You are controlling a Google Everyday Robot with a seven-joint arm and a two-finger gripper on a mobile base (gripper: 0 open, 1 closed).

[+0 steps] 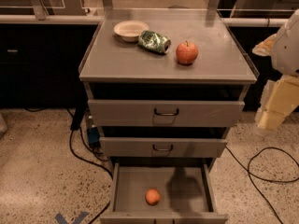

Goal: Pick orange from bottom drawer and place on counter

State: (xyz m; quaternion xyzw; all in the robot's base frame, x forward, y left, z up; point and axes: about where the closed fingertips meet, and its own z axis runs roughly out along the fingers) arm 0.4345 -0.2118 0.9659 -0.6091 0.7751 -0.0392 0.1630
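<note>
The orange (152,196) lies on the grey floor of the open bottom drawer (187,204), left of its middle and near the front. The counter (135,59) is the flat grey cabinet top above the three drawers. My gripper (275,107) with yellowish fingers hangs at the right edge of the camera view. It is beside the cabinet, higher than the counter, well above and to the right of the orange, and holds nothing that I can see. Its shadow falls on the drawer floor right of the orange.
On the counter stand a white bowl (130,30), a crushed green can (154,41) and a red apple (187,53). The two upper drawers (166,112) are pulled out slightly. Black cables (268,164) lie on the speckled floor on both sides of the cabinet.
</note>
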